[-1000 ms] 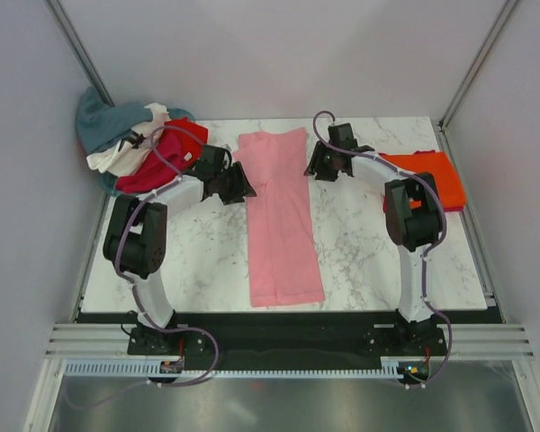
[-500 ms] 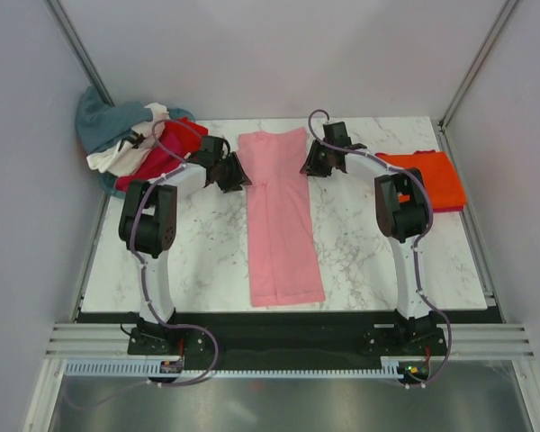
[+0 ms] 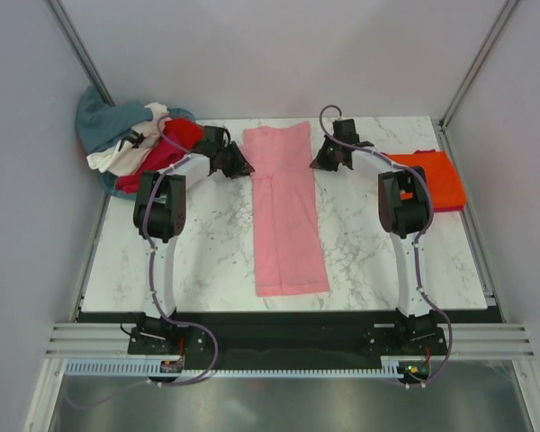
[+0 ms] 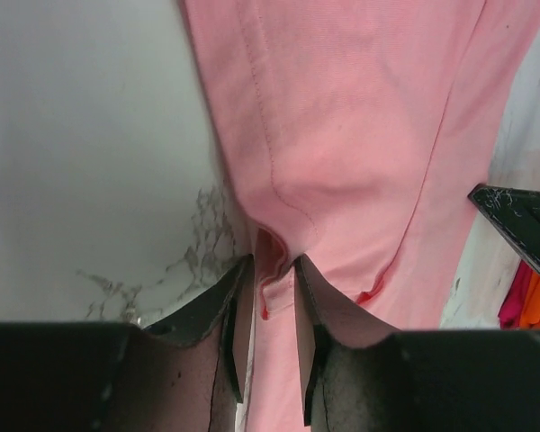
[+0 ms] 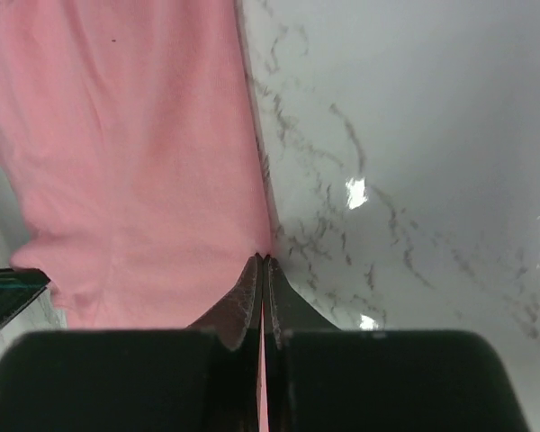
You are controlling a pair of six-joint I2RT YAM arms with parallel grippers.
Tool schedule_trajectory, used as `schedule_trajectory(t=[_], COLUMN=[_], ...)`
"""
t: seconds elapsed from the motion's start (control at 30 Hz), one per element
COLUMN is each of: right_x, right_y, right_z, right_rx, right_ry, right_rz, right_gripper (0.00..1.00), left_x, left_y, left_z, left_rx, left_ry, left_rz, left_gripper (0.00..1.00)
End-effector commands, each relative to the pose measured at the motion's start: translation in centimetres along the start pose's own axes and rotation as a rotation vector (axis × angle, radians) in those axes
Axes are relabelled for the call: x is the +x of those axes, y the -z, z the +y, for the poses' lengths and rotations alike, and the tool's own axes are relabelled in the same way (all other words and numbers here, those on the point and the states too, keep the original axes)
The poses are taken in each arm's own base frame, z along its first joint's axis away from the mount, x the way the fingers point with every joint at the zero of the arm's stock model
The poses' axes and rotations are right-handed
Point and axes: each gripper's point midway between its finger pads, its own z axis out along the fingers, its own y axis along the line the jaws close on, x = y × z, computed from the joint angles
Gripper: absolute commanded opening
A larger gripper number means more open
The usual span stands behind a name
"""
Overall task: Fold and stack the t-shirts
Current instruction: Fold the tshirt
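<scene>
At the table's (image 3: 198, 256) middle, running from the far edge toward the arm bases: one light pink t-shirt (image 3: 288, 216), laid flat as a long narrow strip.

Left gripper (image 4: 272, 270): at the shirt's left edge, about a quarter of the way down from the far end, jaws drawn narrow on a raised pucker of pink cloth, which sits between the fingers.

Right gripper (image 5: 263, 261): at the far right edge, jaws pressed together, with only a thin sliver of pink between them.

Far left corner: heap of unfolded t-shirts (image 3: 126, 144), teal-grey, white and red.

Right side: orange t-shirt (image 3: 432, 175), folded flat.

Risks, as I judge them:
- The right hold is slight and sits right on the hem. It may slip when lifted, dropping that side and skewing the fold.
- The left pinch may catch only the top layer, which would peel the strip open.
- Uneven pulling by the two arms would drag the strip crooked.
</scene>
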Motion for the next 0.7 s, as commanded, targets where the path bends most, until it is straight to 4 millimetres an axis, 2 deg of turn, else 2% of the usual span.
schedule_trajectory(t=[0.0, 0.07, 0.1, 0.13, 0.17, 0.2, 0.27, 0.4, 0.43, 0.5, 0.53, 0.57, 0.6, 0.63, 0.67], right_x=[-3.1, -3.2, -3.6, -3.8, -3.7, -4.0, -4.0, -3.5, -2.7, -1.7, 0.5, 0.4, 1.4, 4.3, 4.4], right_y=[-0.9, -1.4, -1.5, -1.6, -2.0, -2.0, -1.8, 0.0, 1.0, 2.2, 2.4, 4.1, 4.7, 5.0, 6.7], right_z=[-1.2, -1.2, -1.3, -0.8, -0.9, -0.9, -0.5, 0.2, 0.2, 0.0, -1.3, -0.4, -0.5, -2.2, -1.3], right_rx=[-0.006, -0.026, -0.035, -0.062, -0.071, -0.078, -0.095, -0.122, -0.119, -0.117, -0.09, -0.103, -0.098, -0.055, -0.06], right_ry=[-0.045, -0.056, -0.058, -0.059, -0.059, -0.062, -0.06, -0.052, -0.054, -0.057, -0.067, -0.057, -0.042, -0.044, -0.017], right_rz=[-0.071, -0.069, -0.082, -0.081, -0.076, -0.079, -0.073, -0.066, -0.055, -0.042, -0.001, -0.014, -0.004, 0.042, 0.025], right_gripper=[0.0, 0.0, 0.0, 0.08, 0.2, 0.35, 0.5, 0.52, 0.52, 0.52, 0.52, 0.51, 0.51, 0.5, 0.5], left_x=[0.1, -0.8, -0.6, -0.8, -1.5, -1.1, -1.7, -1.3, -0.7, 0.3, 0.5, 1.9, 2.5, 3.0, 4.6], left_y=[-2.4, -2.8, -3.4, -3.7, -3.8, -4.4, -4.4, -2.3, -0.9, 0.4, 1.2, 2.7, 3.4, 4.2, 5.6], left_z=[1.1, 0.7, 1.0, 1.0, 0.4, 0.7, 0.0, -0.4, -0.7, -0.9, -1.4, -1.1, -1.1, -1.3, -0.8], left_rx=[-0.008, 0.007, 0.008, 0.015, 0.033, 0.041, 0.069, 0.068, 0.062, 0.052, 0.057, 0.043, 0.035, 0.042, 0.038], left_ry=[0.039, 0.04, 0.046, 0.051, 0.047, 0.054, 0.054, 0.04, 0.034, 0.026, 0.017, 0.024, 0.025, 0.036, 0.046], left_rz=[0.022, 0.01, 0.019, 0.019, 0.01, 0.032, 0.034, 0.036, 0.038, 0.037, 0.023, 0.033, 0.028, 0.023, 0.039], left_gripper=[0.32, 0.32, 0.32, 0.32, 0.32, 0.33, 0.35, 0.41, 0.41, 0.43, 0.43, 0.43, 0.43, 0.43, 0.43])
